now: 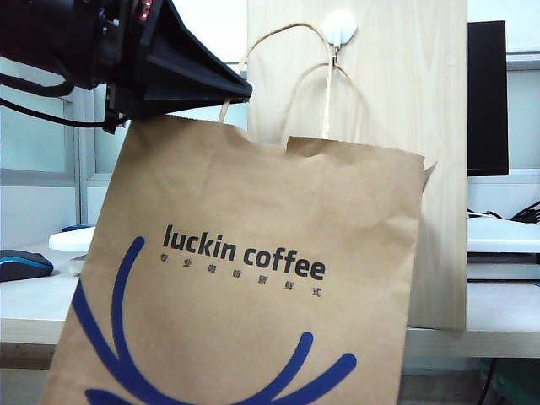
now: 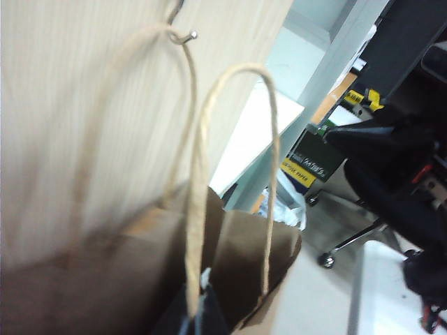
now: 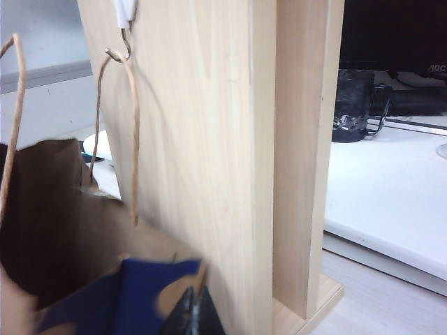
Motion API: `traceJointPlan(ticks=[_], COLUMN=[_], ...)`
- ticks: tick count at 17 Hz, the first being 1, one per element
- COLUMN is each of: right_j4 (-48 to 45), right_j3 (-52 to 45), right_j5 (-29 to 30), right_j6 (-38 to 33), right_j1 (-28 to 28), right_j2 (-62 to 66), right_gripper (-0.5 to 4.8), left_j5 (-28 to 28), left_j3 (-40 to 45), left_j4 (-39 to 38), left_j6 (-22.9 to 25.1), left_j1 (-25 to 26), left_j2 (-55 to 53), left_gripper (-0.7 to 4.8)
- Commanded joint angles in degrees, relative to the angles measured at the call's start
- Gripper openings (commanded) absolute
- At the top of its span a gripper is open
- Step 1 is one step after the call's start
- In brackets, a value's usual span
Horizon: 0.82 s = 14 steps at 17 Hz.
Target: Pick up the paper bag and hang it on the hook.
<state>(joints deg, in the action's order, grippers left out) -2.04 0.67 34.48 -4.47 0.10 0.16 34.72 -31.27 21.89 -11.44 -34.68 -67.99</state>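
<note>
The left gripper (image 1: 232, 94) was clamped shut on the paper bag (image 1: 253, 278), whose rear handle was looped over the hook (image 1: 338, 29); the right gripper (image 3: 192, 314) was barely seen, its opening undetermined.

The paper bag (image 1: 253, 278) hangs before the board (image 1: 405, 101) (handle apparently on the hook (image 1: 338, 27)).

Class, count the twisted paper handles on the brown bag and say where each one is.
2. One handle is looped over the hook on the wooden board; the other handle arches free, nearer the left gripper.
</note>
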Motion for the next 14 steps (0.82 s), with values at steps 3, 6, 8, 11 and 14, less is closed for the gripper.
traceJointPlan(ticks=[3,6,8,11,14], right_j4=[-0.79,-0.79,-0.79,-0.79,-0.79], right_j3=[-0.39,-0.39,-0.39,-0.39,-0.39], right_j5=[-0.07,-0.04,-0.04,-0.04,-0.07], right_j6=[0.02,0.0,0.0,0.02,0.02], right_j1=[0.09,0.09,0.09,0.09,0.09], right_j2=[0.0,-0.02,-0.02,-0.02,-0.02], right_gripper=[-0.01,-0.01,-0.01,-0.01,-0.01], left_j5=[-1.57,-1.51,-1.01,0.07,0.11], left_j3=[-0.09,-0.11,-0.11,-0.11,-0.11], left_j4=[-4.52,-6.12,-6.1,-7.28,-10.75], left_j6=[4.39,4.76,4.31,3.76,3.78], left_j1=[0.09,0.09,0.09,0.09,0.09], left_j2=[-0.04,-0.04,-0.04,-0.02,0.0], left_gripper=[-0.02,1.44,1.6,2.49,2.41])
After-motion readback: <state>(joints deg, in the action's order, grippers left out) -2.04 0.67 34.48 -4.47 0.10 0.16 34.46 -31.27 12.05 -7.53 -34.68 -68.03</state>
